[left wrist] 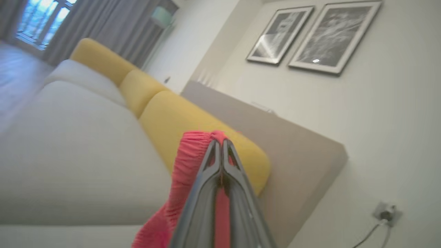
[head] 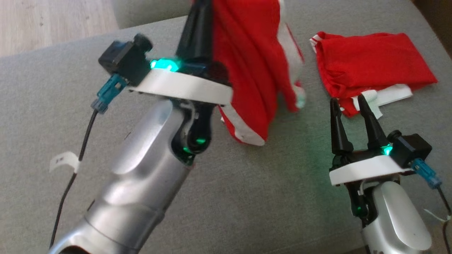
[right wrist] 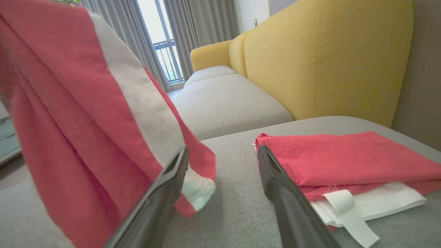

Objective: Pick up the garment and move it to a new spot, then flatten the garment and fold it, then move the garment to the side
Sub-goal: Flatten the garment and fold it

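Note:
The garment (head: 247,70) is red cloth with white bands. It hangs in the air above the grey sofa seat (head: 247,197), pinched at its top by my left gripper (head: 199,21), which is shut on it. In the left wrist view, a ridge of the red garment (left wrist: 186,162) bunches over the closed left gripper (left wrist: 220,143). In the right wrist view the hanging garment (right wrist: 86,137) drapes at the left, its hem just above the seat. My right gripper (head: 348,98) stands open and empty, low over the seat, and the open right gripper (right wrist: 222,151) points between the two cloths.
A second red and white cloth (head: 370,60) lies folded on the seat at the right, just beyond my right fingertips; the folded cloth (right wrist: 344,155) has a white tag. Yellow backrests (right wrist: 327,58) rise behind. Wooden floor (head: 53,21) lies past the seat's far left edge.

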Robot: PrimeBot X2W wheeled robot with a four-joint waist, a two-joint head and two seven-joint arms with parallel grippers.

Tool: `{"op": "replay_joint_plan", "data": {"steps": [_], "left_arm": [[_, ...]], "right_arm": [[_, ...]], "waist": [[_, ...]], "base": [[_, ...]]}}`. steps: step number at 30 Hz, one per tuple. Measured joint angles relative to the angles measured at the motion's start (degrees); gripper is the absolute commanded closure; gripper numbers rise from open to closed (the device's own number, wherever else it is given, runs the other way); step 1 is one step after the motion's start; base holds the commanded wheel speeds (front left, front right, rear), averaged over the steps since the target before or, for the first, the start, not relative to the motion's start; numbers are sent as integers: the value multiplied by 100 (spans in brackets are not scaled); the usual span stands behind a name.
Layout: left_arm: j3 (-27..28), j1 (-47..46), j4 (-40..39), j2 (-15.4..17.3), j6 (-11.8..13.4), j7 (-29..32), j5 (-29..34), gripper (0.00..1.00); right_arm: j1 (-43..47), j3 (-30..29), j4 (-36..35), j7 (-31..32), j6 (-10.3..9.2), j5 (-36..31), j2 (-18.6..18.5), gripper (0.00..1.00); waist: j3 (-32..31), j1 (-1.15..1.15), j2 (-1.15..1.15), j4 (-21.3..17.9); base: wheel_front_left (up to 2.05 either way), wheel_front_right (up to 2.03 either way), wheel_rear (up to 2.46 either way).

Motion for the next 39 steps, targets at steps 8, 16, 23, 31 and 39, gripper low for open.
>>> {"op": "replay_joint_plan", "data": {"steps": [8,16,23,31,39], "left_arm": [[922,1111,1701,232,385,1,991,100],[1995,1371,2081,190,302,1,1667,50],[2516,1510,1856,102,-272,1,2298,0],[2815,2443,813,78,-702,0,3209,0],[2861,3418,37,58,-793,-8,3472,0]], "right_arm": [[-7,-59,-8,-5,0,-34,0,0],[-12,12,-2,-5,0,-177,1,0],[-11,8,-4,20,0,-257,1,0],[21,18,-53,74,0,-288,1,0],[192,22,-120,132,0,-305,1,0]], "waist": [[141,0,0,302],[159,0,0,602],[68,0,0,788],[-119,0,0,983],[-224,0,0,1172]], "base": [[0,0,0],[0,0,0],[0,0,0],[0,0,0],[0,0,0]]}}
